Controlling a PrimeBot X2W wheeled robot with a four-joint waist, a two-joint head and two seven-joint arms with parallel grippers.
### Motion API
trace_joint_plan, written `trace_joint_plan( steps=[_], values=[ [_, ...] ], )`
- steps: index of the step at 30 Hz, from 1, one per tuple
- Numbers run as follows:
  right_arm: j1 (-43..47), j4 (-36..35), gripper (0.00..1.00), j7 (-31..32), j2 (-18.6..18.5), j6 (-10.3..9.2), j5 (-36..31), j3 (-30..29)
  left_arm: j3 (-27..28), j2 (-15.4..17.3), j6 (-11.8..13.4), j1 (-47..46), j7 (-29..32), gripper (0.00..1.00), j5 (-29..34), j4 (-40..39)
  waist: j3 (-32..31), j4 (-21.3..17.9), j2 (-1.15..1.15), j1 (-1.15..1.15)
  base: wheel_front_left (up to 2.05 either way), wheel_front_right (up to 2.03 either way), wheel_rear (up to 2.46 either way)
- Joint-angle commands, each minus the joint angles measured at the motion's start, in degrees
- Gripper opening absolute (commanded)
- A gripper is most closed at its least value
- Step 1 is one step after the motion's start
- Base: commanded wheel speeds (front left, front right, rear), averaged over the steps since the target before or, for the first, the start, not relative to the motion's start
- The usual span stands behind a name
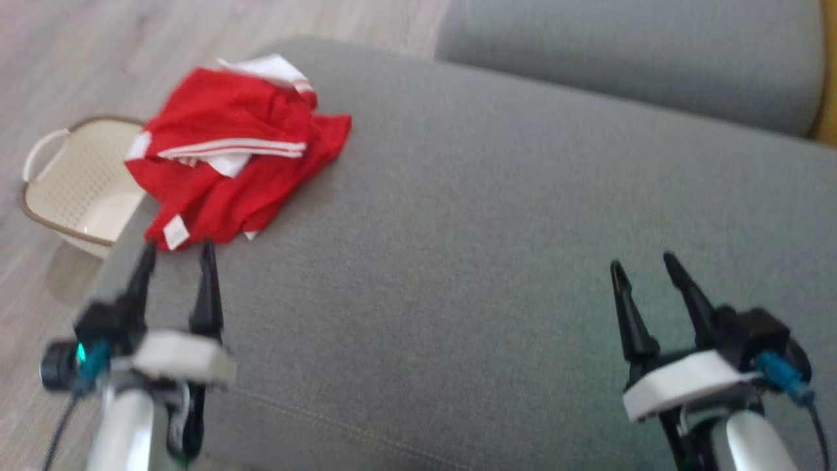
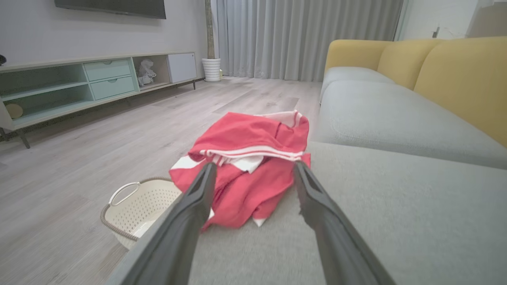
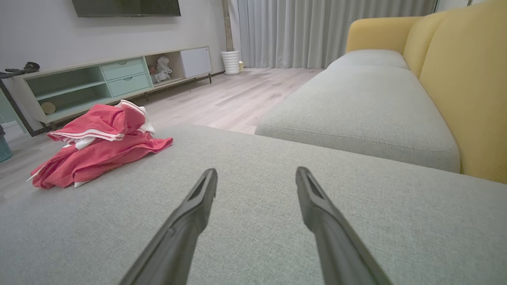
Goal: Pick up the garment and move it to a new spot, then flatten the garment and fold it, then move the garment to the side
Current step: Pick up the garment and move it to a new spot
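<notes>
Pick-up step: left gripper [image 1: 178, 248] wide open, just short of red garment [image 1: 229, 150] at sofa cushion [image 1: 458, 229] left edge; next: advance, pinch; right gripper [image 1: 643, 261] also wide

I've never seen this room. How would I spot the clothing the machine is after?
Start at the big grey sofa cushion. At its edge, just above the cream basket on the floor, lies a crumpled garment. It is the one bright red thing, with white stripes.
</notes>
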Motion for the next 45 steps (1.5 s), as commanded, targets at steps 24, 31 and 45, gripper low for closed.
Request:
trace_joint_plan(
  steps=[24,31,45],
  values=[
    [-14.3,-5.5,1.00,1.5,-5.0,0.44,-0.1,1.7,4.0,6.3,-1.4,-43.7,0.0,1.00,0.0,40.0,20.9,-11.4,0.00,0.00,0.00,0.00,0.00],
    [-14.3,-4.8,1.00,1.3,-4.6,0.44,0.2,1.6,3.5,9.2,-1.2,-49.3,0.1,0.00,0.3,48.8,20.7,-12.4,0.00,0.00,0.00,0.00,0.00],
    [-10.6,-3.3,1.00,-0.1,-2.7,0.44,0.7,-1.3,3.9,9.7,-0.4,-38.8,-0.7,0.00,1.1,23.9,11.4,-11.7,0.00,0.00,0.00,0.00,0.00]
  ],
)
